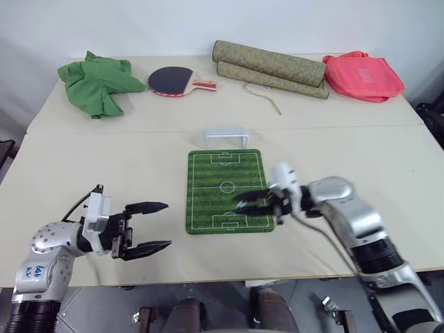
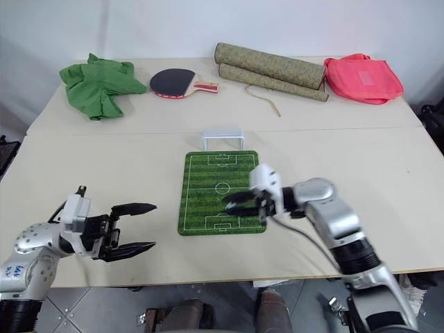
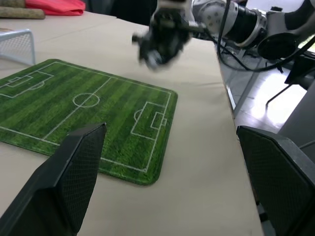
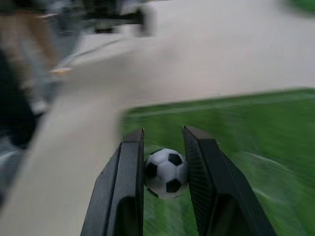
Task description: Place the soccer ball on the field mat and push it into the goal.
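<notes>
Along the far edge of the table (image 1: 83,149) lie a crumpled green cloth (image 1: 97,84), a table-tennis paddle (image 1: 173,81), two rolled mats (image 1: 270,68) and a pink bag (image 1: 362,76), all well apart from the field mat (image 1: 223,191), which sits near the middle with bare tabletop open on every side. The goal (image 1: 227,137) stands just beyond the mat's far short edge, its mouth facing the pitch. The mat's near edge lies a little back from the table's front edge, leaving a strip of plain surface there. The left gripper (image 1: 151,226) hangs over the bare table to the left of the mat, near its near-left corner, pointing toward it with its two fingers spread wide and nothing between them. The right gripper (image 1: 244,201) reaches in from the right over the near half of the mat, close to the near penalty box. Its fingers (image 4: 129,182) are clamped on the soccer ball (image 4: 166,173), which sits between the two pads close to their tips, one pad pressing each side, held above the green stripes.
</notes>
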`<state>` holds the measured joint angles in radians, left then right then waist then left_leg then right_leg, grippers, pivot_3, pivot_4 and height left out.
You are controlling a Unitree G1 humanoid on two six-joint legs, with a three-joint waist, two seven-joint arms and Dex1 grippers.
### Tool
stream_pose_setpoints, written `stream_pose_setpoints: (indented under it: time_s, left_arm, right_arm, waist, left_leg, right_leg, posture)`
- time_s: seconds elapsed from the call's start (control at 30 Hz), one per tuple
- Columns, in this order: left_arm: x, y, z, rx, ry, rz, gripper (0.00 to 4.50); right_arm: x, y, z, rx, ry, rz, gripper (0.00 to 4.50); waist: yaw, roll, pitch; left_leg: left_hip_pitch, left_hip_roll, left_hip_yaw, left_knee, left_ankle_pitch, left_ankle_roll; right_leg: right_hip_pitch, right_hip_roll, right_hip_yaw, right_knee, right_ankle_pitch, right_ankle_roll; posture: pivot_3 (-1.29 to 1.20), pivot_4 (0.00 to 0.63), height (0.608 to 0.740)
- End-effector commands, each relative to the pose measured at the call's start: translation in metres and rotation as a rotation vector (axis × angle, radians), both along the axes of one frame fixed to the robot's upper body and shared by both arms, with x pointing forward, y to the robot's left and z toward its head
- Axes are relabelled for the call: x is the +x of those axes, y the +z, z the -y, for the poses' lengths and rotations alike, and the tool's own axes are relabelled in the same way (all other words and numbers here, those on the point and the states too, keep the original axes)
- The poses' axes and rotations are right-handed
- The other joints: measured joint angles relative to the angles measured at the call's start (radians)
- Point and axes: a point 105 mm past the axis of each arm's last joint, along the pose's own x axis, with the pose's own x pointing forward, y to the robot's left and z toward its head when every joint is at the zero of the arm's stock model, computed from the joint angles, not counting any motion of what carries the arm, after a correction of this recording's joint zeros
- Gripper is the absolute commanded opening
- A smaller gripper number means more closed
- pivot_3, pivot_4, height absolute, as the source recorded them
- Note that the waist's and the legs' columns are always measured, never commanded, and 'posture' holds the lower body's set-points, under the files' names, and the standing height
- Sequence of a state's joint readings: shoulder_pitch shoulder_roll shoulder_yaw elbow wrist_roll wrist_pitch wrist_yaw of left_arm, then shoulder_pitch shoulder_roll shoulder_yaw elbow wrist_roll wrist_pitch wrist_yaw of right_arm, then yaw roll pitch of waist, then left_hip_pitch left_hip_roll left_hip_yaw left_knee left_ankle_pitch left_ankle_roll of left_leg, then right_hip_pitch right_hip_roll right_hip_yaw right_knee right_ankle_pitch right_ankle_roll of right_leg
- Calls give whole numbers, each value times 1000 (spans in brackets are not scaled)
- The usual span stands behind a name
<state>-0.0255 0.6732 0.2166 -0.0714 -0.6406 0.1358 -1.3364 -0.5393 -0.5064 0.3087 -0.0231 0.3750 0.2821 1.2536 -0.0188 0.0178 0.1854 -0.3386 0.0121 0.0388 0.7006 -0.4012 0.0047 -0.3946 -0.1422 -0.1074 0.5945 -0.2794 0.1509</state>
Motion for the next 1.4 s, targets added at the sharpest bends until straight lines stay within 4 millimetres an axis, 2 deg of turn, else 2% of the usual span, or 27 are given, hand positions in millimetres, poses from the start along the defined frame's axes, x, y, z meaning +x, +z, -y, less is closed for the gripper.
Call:
stream_pose_setpoints:
  time_s: [0.03,0.13,0.2,0.7,0.9,1.07,1.17,1.23,1.3,1.4]
  left_arm:
    - [-4,0,1,14,-11,40,4500]
    - [-7,-2,-3,26,11,22,4500]
    - [-7,-2,-4,29,18,22,4500]
    - [-10,8,-8,24,58,34,4500]
    - [-9,9,-9,28,61,34,4500]
    - [-9,9,-8,26,58,31,4500]
    - [-9,6,-10,24,58,21,4500]
    - [-10,4,-11,25,55,13,4500]
    - [-11,3,-12,29,49,7,4500]
    - [-11,-3,-15,38,43,2,4500]
  right_arm:
    - [2,0,-10,-18,25,52,804]
    - [6,-13,-18,-52,38,46,804]
    - [7,-14,-19,-46,39,37,804]
    - [21,-43,-12,-54,-31,-25,804]
    - [23,-37,-12,-20,-25,8,2785]
    - [21,-24,-11,41,3,49,4419]
    - [22,4,-2,122,9,95,4465]
    - [14,18,6,148,31,116,4465]
    - [5,21,10,146,51,109,4465]
    - [-11,13,8,119,71,87,4465]
  waist:
    - [-1,0,0]
    - [-9,0,0]
    - [-10,0,0]
    - [-12,0,0]
    - [-11,0,0]
    - [-11,0,0]
    - [-11,0,0]
    - [-9,0,0]
    - [-9,0,0]
    - [-9,0,0]
  left_leg:
    - [0,0,0,0,0,0]
    - [0,0,0,0,0,0]
    - [1,1,0,-1,0,0]
    - [1,1,0,0,0,0]
    - [2,1,0,0,0,0]
    - [2,1,0,0,0,0]
    - [1,1,0,0,0,0]
    - [1,1,0,0,0,0]
    - [1,1,-1,0,0,0]
    - [1,1,-1,-1,0,-1]
  right_leg:
    - [0,0,0,0,0,0]
    - [0,0,0,0,0,0]
    - [0,0,0,0,0,0]
    - [0,0,0,1,0,0]
    - [0,0,0,1,0,0]
    - [0,0,0,1,0,0]
    - [0,0,0,1,0,0]
    - [0,0,0,1,0,0]
    - [0,0,0,0,0,0]
    - [0,0,-1,0,0,-1]
  posture:
    - [0,150,740]
    - [0,150,740]
    - [0,150,740]
    - [0,150,740]
    - [0,150,740]
    - [0,150,740]
    - [0,150,740]
    - [0,150,740]
    - [0,150,740]
    - [0,150,740]
